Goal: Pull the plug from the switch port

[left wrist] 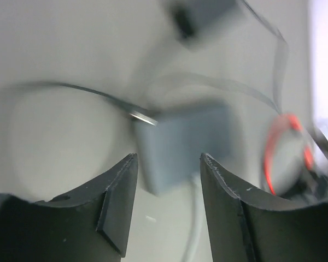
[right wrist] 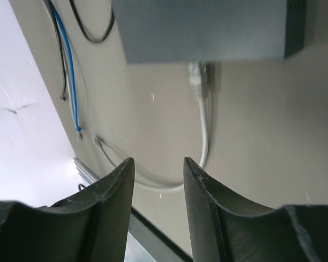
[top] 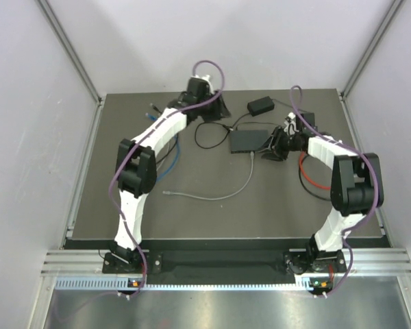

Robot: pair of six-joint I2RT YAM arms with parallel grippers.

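Observation:
The switch is a flat dark grey box at mid-table, with a grey plug in its near edge and a grey cable trailing to the near left. In the right wrist view the switch fills the top, and the plug sits in its port. My right gripper is open and empty, short of the plug; from above it is at the switch's right end. My left gripper is open and empty, with the blurred switch beyond it. From above, the left gripper is behind and left of the switch.
A black adapter block with a thin black cord lies behind the switch. A red cable loops at the right, and blue and black cables lie at the left under the left arm. The walls stand close on both sides.

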